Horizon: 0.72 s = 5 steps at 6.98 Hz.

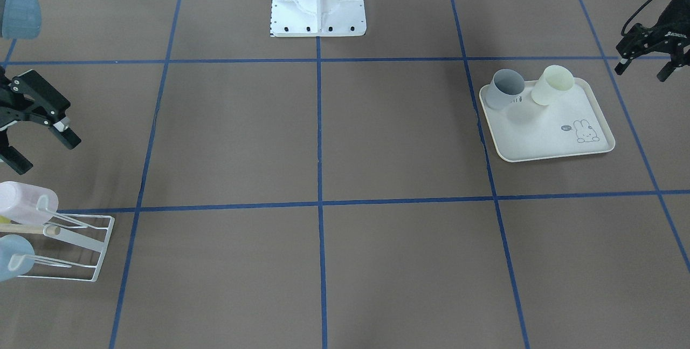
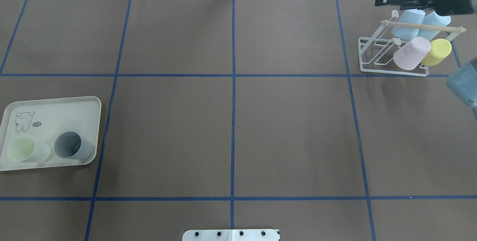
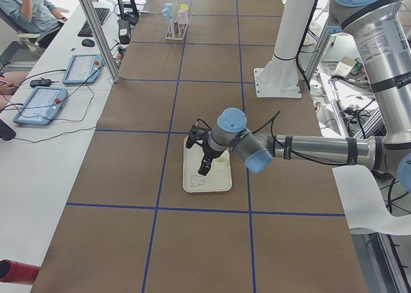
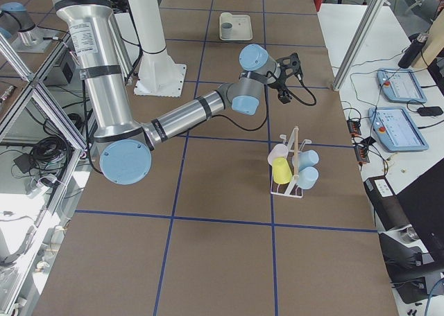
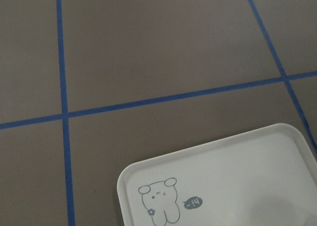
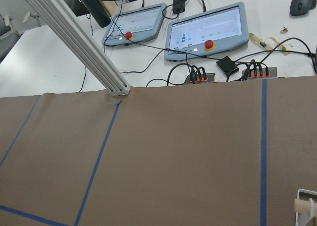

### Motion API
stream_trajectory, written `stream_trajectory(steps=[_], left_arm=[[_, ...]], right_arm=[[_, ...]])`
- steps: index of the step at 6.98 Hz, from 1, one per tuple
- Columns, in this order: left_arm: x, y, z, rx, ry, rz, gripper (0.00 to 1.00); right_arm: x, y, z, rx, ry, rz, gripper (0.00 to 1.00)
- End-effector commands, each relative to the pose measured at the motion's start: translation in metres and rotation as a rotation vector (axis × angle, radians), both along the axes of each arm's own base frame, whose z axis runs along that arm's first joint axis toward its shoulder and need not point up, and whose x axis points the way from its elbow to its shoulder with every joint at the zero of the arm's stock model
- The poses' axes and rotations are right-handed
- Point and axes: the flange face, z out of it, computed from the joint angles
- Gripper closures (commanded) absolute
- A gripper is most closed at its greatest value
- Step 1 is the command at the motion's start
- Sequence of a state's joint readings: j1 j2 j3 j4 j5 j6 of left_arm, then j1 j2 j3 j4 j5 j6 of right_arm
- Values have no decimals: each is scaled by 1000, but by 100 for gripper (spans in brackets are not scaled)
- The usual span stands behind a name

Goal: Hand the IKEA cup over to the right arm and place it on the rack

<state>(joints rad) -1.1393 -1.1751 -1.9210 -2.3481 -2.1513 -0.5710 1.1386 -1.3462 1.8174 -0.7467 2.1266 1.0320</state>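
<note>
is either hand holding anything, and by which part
Nothing is held: the left hand and right hand are both open and empty.

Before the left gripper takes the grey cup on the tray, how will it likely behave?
The grey cup looks empty and thin-walled, so probably light. It stands upright on its narrower base, so a side push may tip it. Its smooth tapered wall could slip.

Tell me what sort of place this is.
Probably a robotics lab: a silver-grey jointed right arm reaching over a brown table gridded with blue tape, and blue-grey touch-screen consoles with red buttons on a white side bench.
</note>
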Motion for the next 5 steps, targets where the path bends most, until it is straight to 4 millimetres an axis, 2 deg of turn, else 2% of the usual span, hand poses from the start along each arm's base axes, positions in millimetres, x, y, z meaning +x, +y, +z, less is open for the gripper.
stream_trajectory(steps=[1,2,5], left_arm=[[36,11,10,-23,-6,100,0],[41,14,14,-38,3,128,0],[72,13,7,-24,21,200,0]], right_arm=[[-7,2,-2,-5,-8,-6,0],[-7,0,-4,-4,-9,-6,0],[-8,0,-7,5,-11,-7,0]])
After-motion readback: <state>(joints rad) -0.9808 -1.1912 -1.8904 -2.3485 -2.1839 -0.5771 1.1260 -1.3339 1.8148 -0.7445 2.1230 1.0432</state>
